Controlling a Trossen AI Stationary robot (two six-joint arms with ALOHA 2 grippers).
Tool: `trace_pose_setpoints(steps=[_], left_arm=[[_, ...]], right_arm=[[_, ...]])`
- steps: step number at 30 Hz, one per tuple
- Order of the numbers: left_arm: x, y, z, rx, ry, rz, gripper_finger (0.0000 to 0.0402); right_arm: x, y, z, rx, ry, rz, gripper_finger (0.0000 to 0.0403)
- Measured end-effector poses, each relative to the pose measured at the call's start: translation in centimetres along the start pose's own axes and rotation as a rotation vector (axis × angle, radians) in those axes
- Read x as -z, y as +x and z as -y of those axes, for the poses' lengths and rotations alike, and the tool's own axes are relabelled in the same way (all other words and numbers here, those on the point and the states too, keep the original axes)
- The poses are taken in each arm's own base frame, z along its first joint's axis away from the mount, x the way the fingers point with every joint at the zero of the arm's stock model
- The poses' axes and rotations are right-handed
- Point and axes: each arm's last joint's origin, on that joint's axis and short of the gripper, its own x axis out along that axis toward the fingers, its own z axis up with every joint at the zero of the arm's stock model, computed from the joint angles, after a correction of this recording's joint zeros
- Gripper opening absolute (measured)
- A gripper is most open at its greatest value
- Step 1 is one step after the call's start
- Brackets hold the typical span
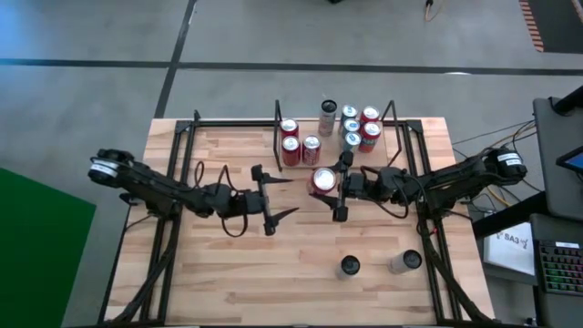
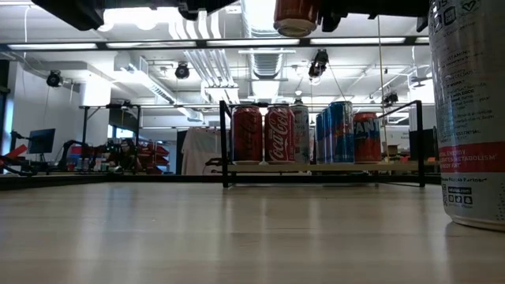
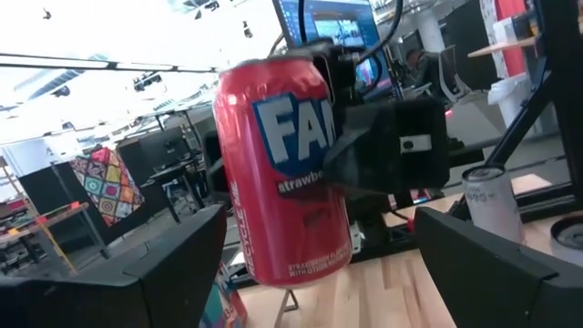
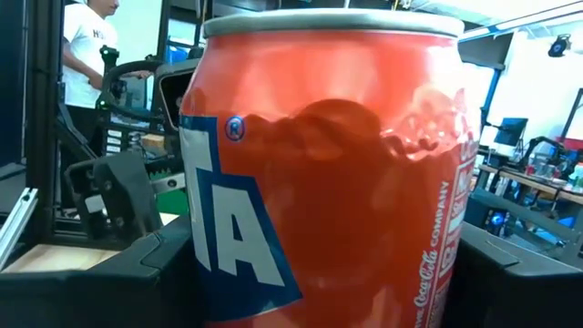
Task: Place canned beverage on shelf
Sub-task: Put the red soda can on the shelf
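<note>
Upright and raised clear of the worktop point(image 1: 228, 273), the red can point(image 1: 322, 180) sits clamped in our right gripper point(image 1: 339, 189), the shelf point(image 1: 279, 137) lying just beyond it, while our left gripper point(image 1: 278, 197) waits beside it, jaws spread and empty.

Twelve cans are showing: nine standing on the shelf point(image 1: 401, 137), one red Fanta can point(image 1: 322, 180) sitting in the right gripper point(image 1: 340, 187), two grey cans point(image 1: 349, 266) standing on the tabletop point(image 1: 228, 273)
</note>
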Motion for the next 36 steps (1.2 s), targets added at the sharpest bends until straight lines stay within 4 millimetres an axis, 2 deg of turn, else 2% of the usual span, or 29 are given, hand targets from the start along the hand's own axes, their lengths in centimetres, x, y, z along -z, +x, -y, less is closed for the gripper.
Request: trace_pose_setpoints(steps=[15, 36], left_arm=[[1.3, 0.7, -0.2, -0.02, -0.007, -0.034, 0.0338], [1.2, 0.7, -0.3, -0.021, -0.008, -0.032, 0.0338]], right_arm=[[0.1, 0.0, 0.0, -0.001, -0.001, -0.003, 0.0283], [0.3, 0.1, -0.1, -0.003, 0.008, -0.013, 0.0289]])
